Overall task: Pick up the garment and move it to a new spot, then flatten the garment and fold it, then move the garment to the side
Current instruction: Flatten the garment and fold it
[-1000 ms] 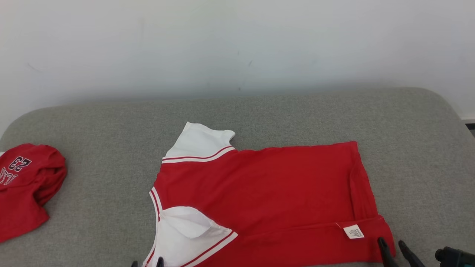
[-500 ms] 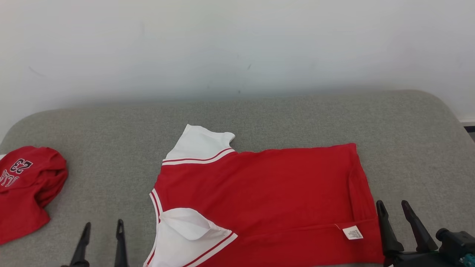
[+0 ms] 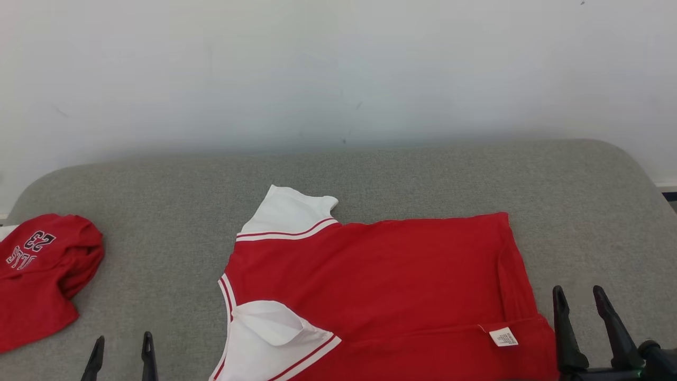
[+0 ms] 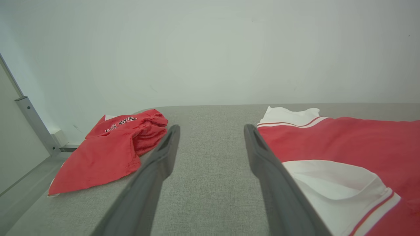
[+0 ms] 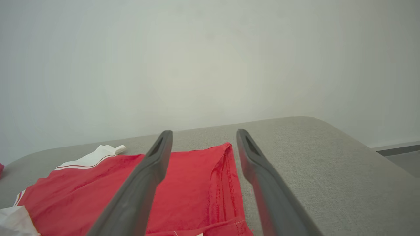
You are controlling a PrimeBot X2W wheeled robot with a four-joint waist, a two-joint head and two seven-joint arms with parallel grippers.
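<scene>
Red/white jersey (image 3: pixel 381 275) lying on grey worktop (image 3: pixel 423 174), near edge folded over. L gripper (image 3: pixel 122 338) hovering beside sleeve, jaws apart; R gripper (image 3: pixel 577 290) hovering by hem, jaws apart too.

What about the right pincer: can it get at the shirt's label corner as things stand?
Probably yes. The right pincer stands open just beside the red shirt's hem end, not touching it; only bare grey cushion lies between, and nothing covers the white label.
</scene>
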